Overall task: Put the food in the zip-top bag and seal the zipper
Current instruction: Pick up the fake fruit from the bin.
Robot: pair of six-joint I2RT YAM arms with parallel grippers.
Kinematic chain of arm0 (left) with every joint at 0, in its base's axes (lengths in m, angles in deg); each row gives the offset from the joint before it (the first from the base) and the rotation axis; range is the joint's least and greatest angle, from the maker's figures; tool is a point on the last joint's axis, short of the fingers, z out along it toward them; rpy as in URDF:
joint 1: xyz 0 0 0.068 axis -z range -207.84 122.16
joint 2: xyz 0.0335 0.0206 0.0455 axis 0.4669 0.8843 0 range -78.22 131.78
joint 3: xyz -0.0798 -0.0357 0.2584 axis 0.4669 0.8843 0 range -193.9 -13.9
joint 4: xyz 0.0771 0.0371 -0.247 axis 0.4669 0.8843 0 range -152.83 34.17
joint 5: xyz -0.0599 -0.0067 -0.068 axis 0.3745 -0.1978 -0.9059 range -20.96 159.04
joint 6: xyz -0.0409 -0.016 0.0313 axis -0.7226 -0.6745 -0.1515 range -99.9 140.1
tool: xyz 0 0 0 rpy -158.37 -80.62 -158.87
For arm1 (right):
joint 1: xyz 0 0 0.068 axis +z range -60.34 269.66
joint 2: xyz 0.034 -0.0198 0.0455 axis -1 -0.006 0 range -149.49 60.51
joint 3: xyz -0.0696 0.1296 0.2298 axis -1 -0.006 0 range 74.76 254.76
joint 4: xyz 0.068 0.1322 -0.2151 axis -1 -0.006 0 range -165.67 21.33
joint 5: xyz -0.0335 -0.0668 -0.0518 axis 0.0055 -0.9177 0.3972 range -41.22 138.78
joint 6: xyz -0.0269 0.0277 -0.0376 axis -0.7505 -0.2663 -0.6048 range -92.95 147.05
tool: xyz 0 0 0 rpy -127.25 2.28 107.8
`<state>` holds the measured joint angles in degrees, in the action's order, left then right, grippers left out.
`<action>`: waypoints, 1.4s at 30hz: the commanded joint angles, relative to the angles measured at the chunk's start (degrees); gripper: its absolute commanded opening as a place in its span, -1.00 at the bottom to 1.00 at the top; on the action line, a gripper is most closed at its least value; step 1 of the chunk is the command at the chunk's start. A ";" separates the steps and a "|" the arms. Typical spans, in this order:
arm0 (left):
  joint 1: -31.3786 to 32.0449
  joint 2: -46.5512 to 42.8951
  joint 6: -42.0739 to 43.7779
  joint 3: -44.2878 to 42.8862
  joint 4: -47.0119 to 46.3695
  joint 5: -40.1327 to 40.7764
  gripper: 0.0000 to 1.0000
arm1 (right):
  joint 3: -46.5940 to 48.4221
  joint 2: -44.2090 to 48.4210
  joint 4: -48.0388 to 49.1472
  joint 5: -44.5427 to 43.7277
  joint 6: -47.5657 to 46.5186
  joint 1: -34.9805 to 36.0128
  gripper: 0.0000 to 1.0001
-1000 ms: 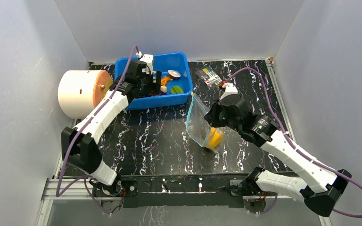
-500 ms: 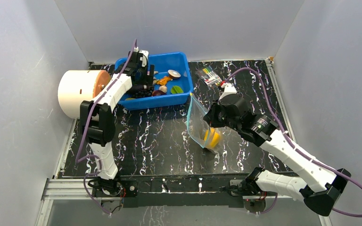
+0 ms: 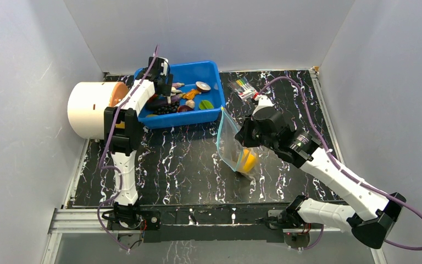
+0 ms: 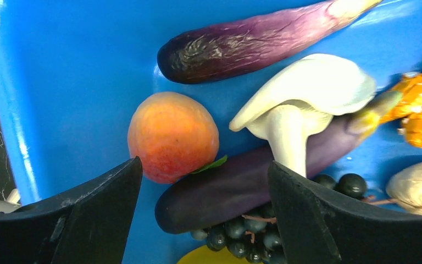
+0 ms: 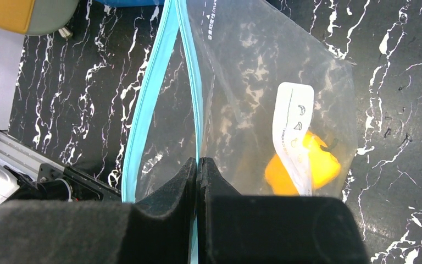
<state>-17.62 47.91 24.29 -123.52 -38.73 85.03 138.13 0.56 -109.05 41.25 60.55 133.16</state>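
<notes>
Left gripper (image 4: 204, 165) held open over peach (image 4: 173, 136) in blue bin (image 3: 204, 69), far edge. Zip-top bag (image 5: 247, 77) clamped at zipper (image 5: 149, 99) by right gripper (image 5: 196, 164); yellow food (image 5: 314, 165) inside.

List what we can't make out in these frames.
- Left wrist view: yellow piece beside the grapes, cut off by the bottom edge; type unclear.
- Right wrist view: yellow food in the bag, partly behind a white label; shape unclear.
- Right wrist view: right gripper covers the zipper's near end.
- Top view: marker packet too small to count contents.
</notes>
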 commanded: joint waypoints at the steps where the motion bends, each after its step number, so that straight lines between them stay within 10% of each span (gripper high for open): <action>1: -0.46 0.84 1.52 -3.33 1.58 3.40 0.65 | 4.14 -0.32 1.62 0.01 -0.58 0.18 -1.00; 19: -0.73 7.83 3.06 -5.42 1.21 8.36 0.64 | 3.57 2.65 0.30 -1.10 -0.45 0.25 -1.00; 42: -0.47 -5.28 -1.93 1.24 0.97 -1.24 -0.07 | 0.21 3.78 2.02 -0.25 -0.01 0.22 -1.00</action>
<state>-18.32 51.08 24.66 -123.32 -38.99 87.24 138.62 2.84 -110.32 41.25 60.20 133.16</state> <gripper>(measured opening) 0.675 0.010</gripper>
